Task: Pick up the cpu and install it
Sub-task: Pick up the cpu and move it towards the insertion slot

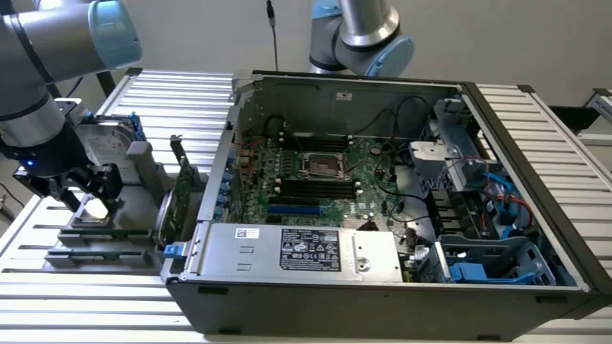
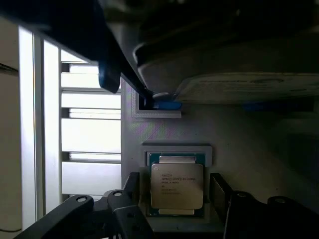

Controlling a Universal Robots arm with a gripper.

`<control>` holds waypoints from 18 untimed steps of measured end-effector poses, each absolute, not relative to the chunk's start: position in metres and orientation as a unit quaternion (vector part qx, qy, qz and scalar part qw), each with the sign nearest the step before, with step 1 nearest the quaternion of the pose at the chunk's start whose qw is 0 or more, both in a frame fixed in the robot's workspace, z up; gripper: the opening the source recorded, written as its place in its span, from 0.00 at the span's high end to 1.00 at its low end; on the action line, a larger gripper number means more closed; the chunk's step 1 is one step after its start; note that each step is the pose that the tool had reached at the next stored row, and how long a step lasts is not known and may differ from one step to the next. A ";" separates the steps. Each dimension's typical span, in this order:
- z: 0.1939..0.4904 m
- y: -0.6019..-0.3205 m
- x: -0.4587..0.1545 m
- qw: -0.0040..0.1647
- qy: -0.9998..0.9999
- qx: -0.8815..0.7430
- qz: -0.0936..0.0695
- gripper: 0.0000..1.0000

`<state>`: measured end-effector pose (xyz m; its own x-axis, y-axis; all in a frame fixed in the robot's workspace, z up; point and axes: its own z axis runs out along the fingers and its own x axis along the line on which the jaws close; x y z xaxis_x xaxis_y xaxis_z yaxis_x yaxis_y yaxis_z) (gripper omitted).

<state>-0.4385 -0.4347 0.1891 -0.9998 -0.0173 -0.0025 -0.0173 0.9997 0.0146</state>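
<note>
gripper (image 2: 176,181) open, 1 finger (image 2: 220,191) each side of the cpu (image 2: 177,185), slim gaps both sides, nothing clamped. cpu lies flat in a recess of the grey holder (image 2: 164,130), with the low rim tight around it. Dull silver lid, small print, green border at 2 edges. Exterior view: holder sits on the slatted table (image 1: 96,301) at that view's left, a green card (image 1: 170,204) standing between it and the open PC case (image 1: 383,301). The socket (image 1: 323,166) is well apart from the cpu. Wrist view gives the lid print and finger gaps.

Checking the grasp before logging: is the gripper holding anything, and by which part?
Nothing is held; the open gripper straddles the cpu without gripping it.
</note>
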 end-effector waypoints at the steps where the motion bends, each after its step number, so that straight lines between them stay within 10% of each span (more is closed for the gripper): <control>1: 0.189 -0.435 -0.439 0.001 1.000 -0.008 0.007 0.33; 18: 0.186 -0.435 -0.438 0.001 1.000 -0.007 0.007 0.33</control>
